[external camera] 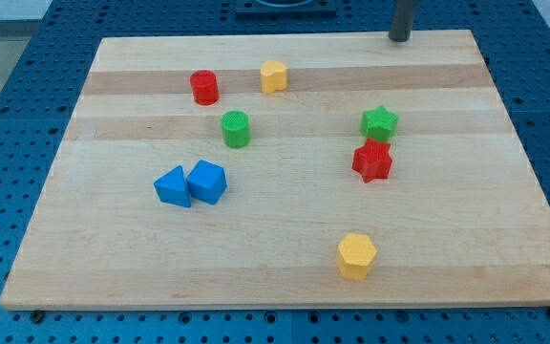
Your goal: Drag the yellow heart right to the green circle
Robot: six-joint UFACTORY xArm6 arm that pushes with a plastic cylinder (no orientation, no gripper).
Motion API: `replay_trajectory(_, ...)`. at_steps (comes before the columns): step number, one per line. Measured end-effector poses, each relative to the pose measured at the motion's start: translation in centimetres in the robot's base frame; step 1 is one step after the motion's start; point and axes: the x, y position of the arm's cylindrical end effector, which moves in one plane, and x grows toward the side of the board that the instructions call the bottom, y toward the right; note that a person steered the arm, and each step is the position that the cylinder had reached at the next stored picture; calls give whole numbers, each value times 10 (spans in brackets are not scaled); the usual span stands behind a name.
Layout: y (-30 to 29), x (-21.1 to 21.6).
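The yellow heart (273, 75) sits near the view's top, left of centre. The green circle (235, 128) stands below it and a little to the left, a short gap apart. My tip (399, 38) rests at the board's top edge, far to the right of the yellow heart and touching no block.
A red circle (204, 87) stands left of the heart. A green star (379, 122) and red star (372, 161) touch at the right. A blue triangle (172, 185) and blue cube (206, 181) touch at the left. A yellow hexagon (356, 255) sits near the bottom. The wooden board (285, 239) lies on a blue perforated table.
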Motion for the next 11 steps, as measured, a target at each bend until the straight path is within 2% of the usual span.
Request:
replay_trajectory(1, -27, 0)
replay_trajectory(3, -126, 10)
replay_trajectory(6, -204, 75)
replay_trajectory(7, -221, 90)
replay_trajectory(11, -221, 146)
